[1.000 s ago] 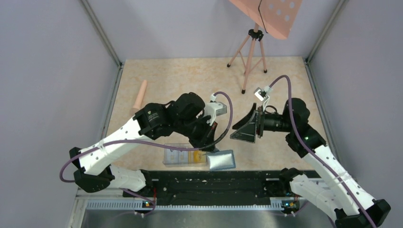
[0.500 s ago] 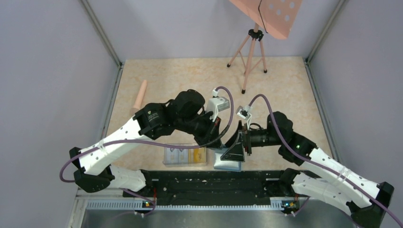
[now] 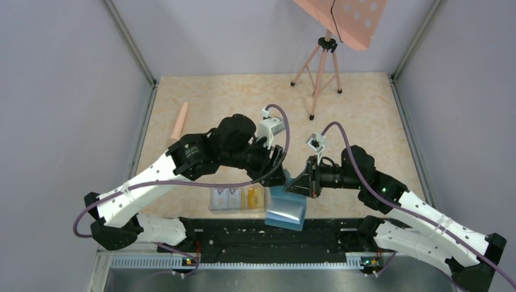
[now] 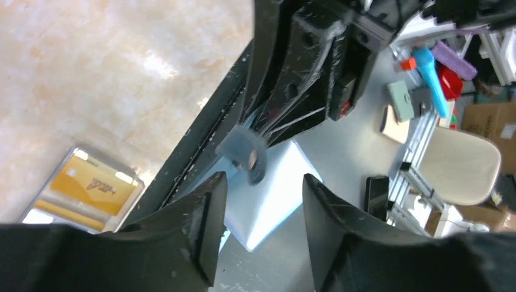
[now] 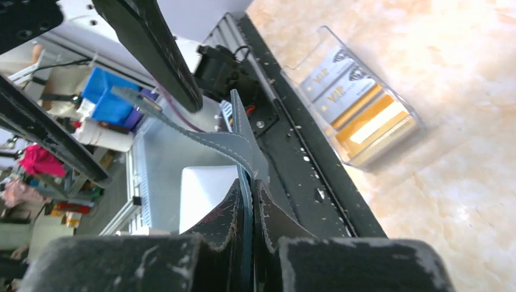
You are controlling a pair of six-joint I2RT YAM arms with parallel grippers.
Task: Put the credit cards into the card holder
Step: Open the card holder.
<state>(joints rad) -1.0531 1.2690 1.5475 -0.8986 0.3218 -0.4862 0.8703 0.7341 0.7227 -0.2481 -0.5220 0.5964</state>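
The teal-blue card holder [image 3: 286,208] hangs over the table's front edge, and my right gripper [image 3: 299,184] is shut on its top edge. In the right wrist view the thin blue flap [image 5: 242,146] runs straight between the closed jaws of the right gripper [image 5: 246,184]. My left gripper [image 3: 278,175] stands open just left of it. Its fingers [image 4: 207,207] flank the holder's snap tab [image 4: 248,152] and pale face [image 4: 271,198] without touching. The credit cards, yellow [image 5: 365,125] and pale [image 5: 333,78], lie in a clear box [image 3: 236,198].
A black rail [image 3: 274,234] runs along the near table edge below the holder. A pink tripod [image 3: 319,67] stands at the back, and a beige cylinder [image 3: 179,121] lies at the left. Grey walls close in both sides.
My right gripper came in from the right and shut on the card holder. My left gripper let go of it and opened, backing up slightly.
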